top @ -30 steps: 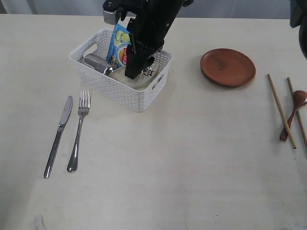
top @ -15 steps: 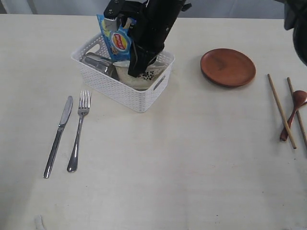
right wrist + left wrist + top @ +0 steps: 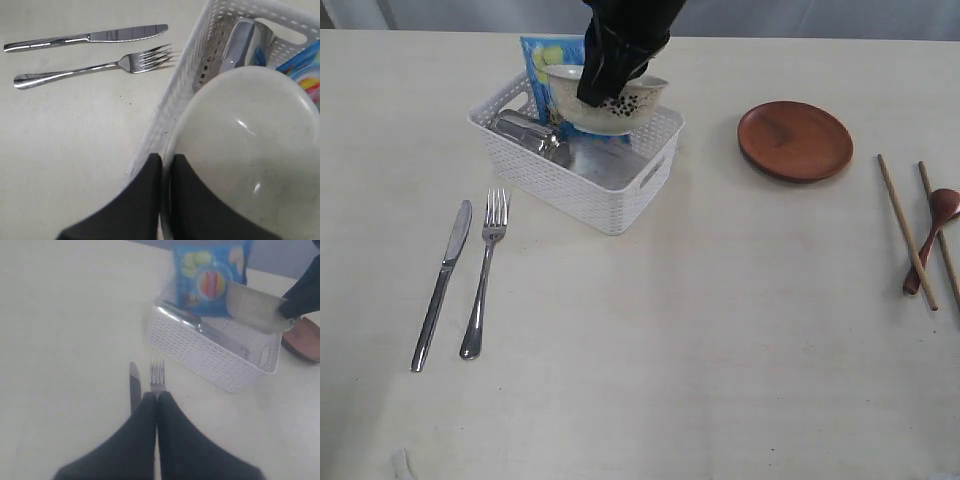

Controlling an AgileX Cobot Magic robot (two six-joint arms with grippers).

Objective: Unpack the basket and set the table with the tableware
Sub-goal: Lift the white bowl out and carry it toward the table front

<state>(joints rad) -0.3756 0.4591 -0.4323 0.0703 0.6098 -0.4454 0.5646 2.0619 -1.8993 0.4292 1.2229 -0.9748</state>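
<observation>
My right gripper (image 3: 592,97) is shut on the rim of the off-white bowl (image 3: 623,106) and holds it above the white basket (image 3: 582,185); one finger is inside the bowl (image 3: 245,145) and one outside. In the basket lies the steel cup (image 3: 525,131). The knife (image 3: 442,283) and fork (image 3: 484,272) lie side by side on the table (image 3: 700,330) to the left. At the right are the brown plate (image 3: 795,140), the chopsticks (image 3: 906,230) and the dark spoon (image 3: 933,232). My left gripper (image 3: 157,396) hovers shut and empty on the near side of the knife and fork.
A blue chip bag (image 3: 545,55) stands at the basket's far side behind the bowl. The basket's wall (image 3: 192,70) is right under the raised bowl. The left arm does not show in the exterior view.
The right gripper has risen with the bowl, lifting it from the basket's floor to above the rim. The chip bag has shifted left and the basket has shifted slightly.
</observation>
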